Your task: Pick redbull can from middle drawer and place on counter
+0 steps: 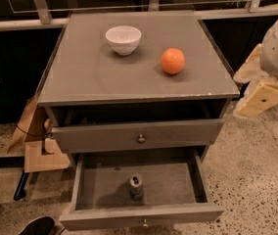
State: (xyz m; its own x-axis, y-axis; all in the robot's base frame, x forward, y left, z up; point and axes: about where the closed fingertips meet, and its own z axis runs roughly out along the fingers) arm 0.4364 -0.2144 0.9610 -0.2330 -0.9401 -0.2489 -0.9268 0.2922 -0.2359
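The redbull can [136, 186] stands upright near the middle of the open middle drawer [178, 215], which is pulled out at the bottom of the cabinet. The counter [90, 75] is the cabinet's grey top slab. My gripper [258, 96], cream and white, hangs in the air to the right of the cabinet, level with the counter's front right corner. It is well above and to the right of the can and touches nothing.
A white bowl [123, 39] and an orange [172, 61] sit on the counter. The upper drawer [100, 137] stands slightly open above the can. Cardboard [36, 151] lies on the floor to the left. A dark shoe [36, 226] is at the bottom left.
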